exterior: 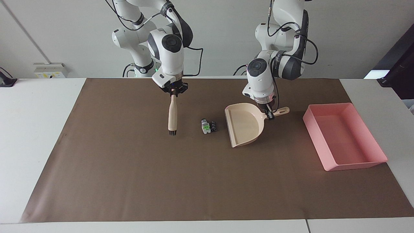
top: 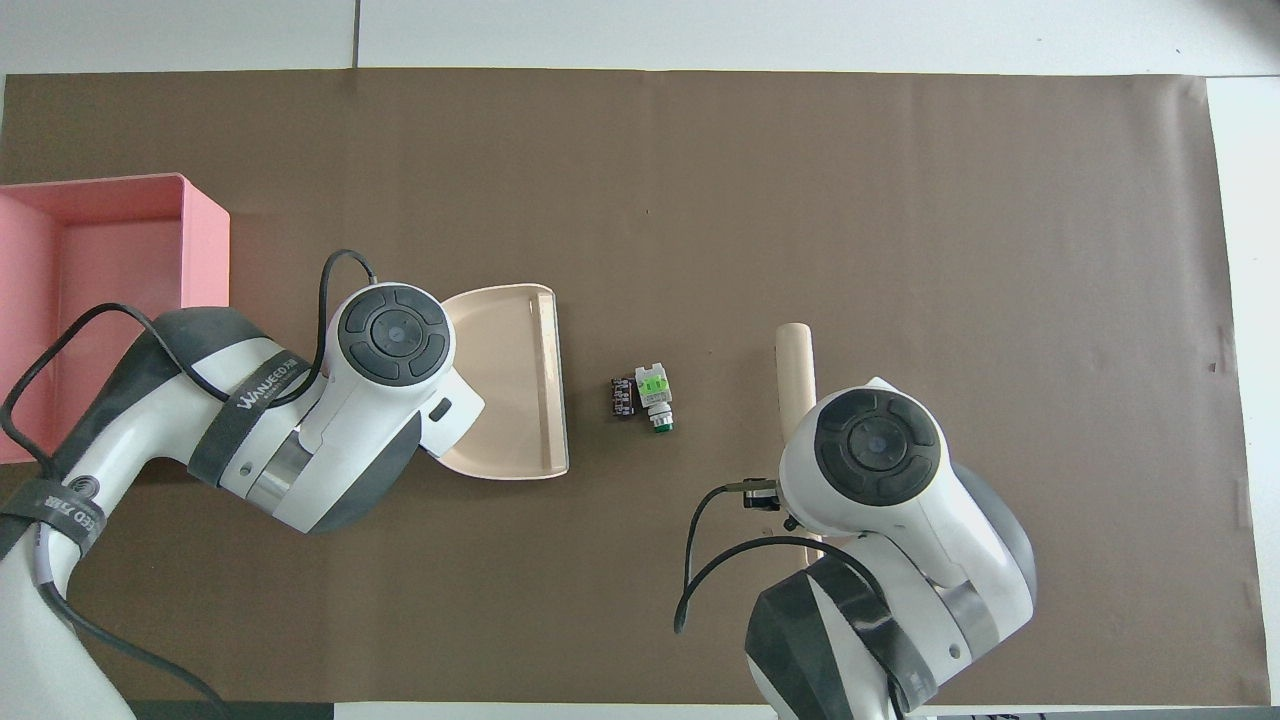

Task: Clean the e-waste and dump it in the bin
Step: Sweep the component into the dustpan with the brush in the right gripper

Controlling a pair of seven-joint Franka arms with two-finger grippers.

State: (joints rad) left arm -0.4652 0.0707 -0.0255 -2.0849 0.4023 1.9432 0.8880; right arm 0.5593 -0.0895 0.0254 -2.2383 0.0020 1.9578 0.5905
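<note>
The e-waste [exterior: 208, 126] lies mid-mat: a white part with a green face [top: 654, 394] and a black part [top: 624, 398] beside it. My left gripper [exterior: 268, 111] is shut on the handle of the beige dustpan [exterior: 245, 127], which is tilted, its open mouth toward the e-waste with a gap between. My right gripper [exterior: 173, 90] is shut on the handle of a beige brush [exterior: 172, 116] that hangs bristles down over the mat, beside the e-waste toward the right arm's end. The brush also shows in the overhead view [top: 796, 362]. The pink bin [exterior: 344, 136] sits at the left arm's end.
A brown mat [exterior: 181, 181] covers most of the white table [exterior: 35, 106]. The bin also shows in the overhead view [top: 205, 250], partly cut off by the frame edge.
</note>
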